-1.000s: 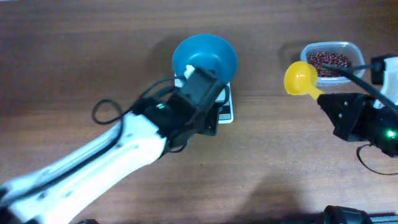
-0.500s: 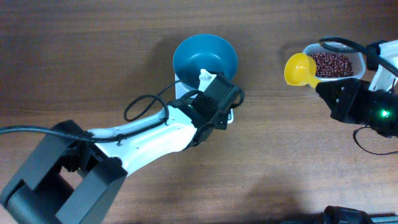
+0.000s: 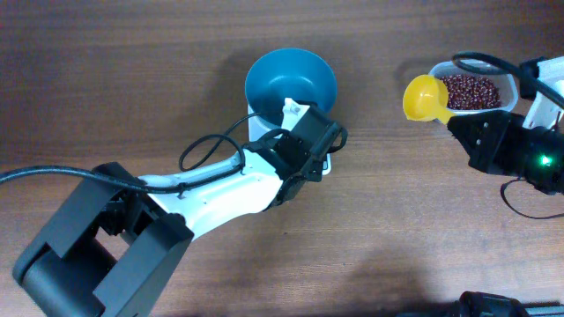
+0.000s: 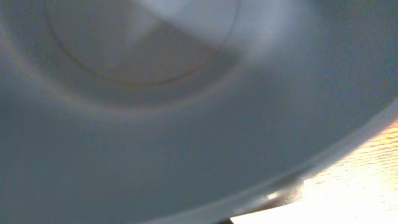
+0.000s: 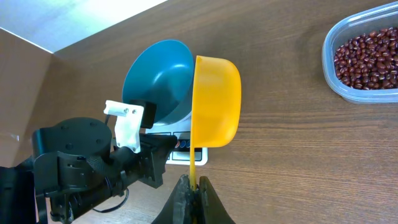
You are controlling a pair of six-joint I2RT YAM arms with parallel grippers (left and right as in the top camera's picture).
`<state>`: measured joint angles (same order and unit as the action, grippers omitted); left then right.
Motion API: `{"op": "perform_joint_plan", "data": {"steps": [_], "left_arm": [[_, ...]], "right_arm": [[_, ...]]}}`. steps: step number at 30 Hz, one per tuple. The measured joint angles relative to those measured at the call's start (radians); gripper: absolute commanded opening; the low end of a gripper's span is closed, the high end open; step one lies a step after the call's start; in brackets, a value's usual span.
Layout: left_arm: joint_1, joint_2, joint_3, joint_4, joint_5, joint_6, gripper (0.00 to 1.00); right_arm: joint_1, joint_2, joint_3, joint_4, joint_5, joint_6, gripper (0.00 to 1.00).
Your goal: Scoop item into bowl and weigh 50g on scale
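The teal bowl [image 3: 291, 81] sits on the white scale [image 3: 255, 123], which is mostly hidden under my left gripper [image 3: 304, 132]. That gripper is at the bowl's near rim, and its wrist view is filled by the bowl's empty inside [image 4: 155, 93]; its jaws do not show. My right gripper [image 5: 193, 186] is shut on the handle of a yellow scoop [image 5: 214, 99], which is empty in the overhead view [image 3: 423, 97] and hangs just left of the beans [image 3: 467, 91]. The right wrist view also shows the bowl [image 5: 158, 78], the scale [image 5: 202, 155] and the beans [image 5: 367, 53].
The beans lie in a clear plastic tub [image 3: 507, 84] at the back right, also seen in the right wrist view [image 5: 329, 74]. The left arm [image 3: 203, 189] and its cable stretch across the wooden table from the front left. The right arm [image 3: 520, 154] is by the right edge.
Over the last second the left arm swung and its gripper shifted right along the bowl's near rim. The right gripper carried the scoop back toward the tub. Little moved in the last half second.
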<state>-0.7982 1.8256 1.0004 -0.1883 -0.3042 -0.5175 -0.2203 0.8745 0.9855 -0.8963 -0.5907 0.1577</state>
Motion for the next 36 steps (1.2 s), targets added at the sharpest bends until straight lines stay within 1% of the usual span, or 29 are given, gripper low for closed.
{"op": "perform_joint_plan", "data": {"steps": [9, 12, 20, 24, 25, 27, 28, 31, 32, 33, 34, 35, 36], "left_arm": [[0.000, 0.029, 0.009, 0.021, 0.005, 0.000, 0.00], [-0.001, 0.030, 0.022, -0.033, 0.008, 0.000, 0.00], [-0.001, 0.029, 0.029, -0.069, 0.016, 0.000, 0.00], [-0.002, 0.007, 0.029, -0.131, 0.028, 0.000, 0.00], [-0.005, -0.048, 0.010, -0.186, 0.046, 0.000, 0.00], [-0.018, -0.116, 0.008, -0.229, 0.054, 0.000, 0.00], [-0.038, -0.206, 0.005, -0.287, 0.059, 0.000, 0.00], [-0.050, -0.414, 0.003, -0.384, 0.063, 0.000, 0.00], [-0.050, -0.536, 0.003, -0.433, 0.061, 0.000, 0.00], [-0.051, -0.618, 0.004, -0.462, 0.054, 0.000, 0.00], [-0.051, -0.734, 0.004, -0.516, 0.025, -0.001, 0.00], [-0.051, -0.789, 0.005, -0.532, 0.002, -0.001, 0.00], [-0.051, -0.875, 0.004, -0.602, -0.039, -0.001, 0.00]], "right_arm": [[0.000, 0.000, 0.000, 0.000, 0.000, 0.000, 0.04], [0.000, 0.000, 0.000, 0.000, 0.000, 0.001, 0.04], [0.000, 0.000, 0.000, -0.006, 0.000, 0.008, 0.04], [0.000, 0.000, 0.000, -0.012, 0.000, 0.015, 0.04], [0.000, 0.000, 0.000, -0.014, -0.001, 0.017, 0.04], [0.000, 0.001, 0.011, -0.020, 0.000, 0.019, 0.04], [0.000, 0.000, 0.029, -0.027, 0.000, 0.019, 0.04], [0.000, -0.001, 0.041, -0.065, 0.015, 0.019, 0.04], [0.000, 0.000, 0.042, -0.092, 0.054, 0.018, 0.04], [0.000, -0.001, 0.044, -0.113, 0.079, 0.006, 0.04], [0.000, 0.000, 0.045, -0.122, 0.117, -0.006, 0.04], [0.000, 0.000, 0.045, -0.121, 0.139, -0.010, 0.04], [0.000, 0.000, 0.045, -0.122, 0.155, -0.013, 0.04]]}}
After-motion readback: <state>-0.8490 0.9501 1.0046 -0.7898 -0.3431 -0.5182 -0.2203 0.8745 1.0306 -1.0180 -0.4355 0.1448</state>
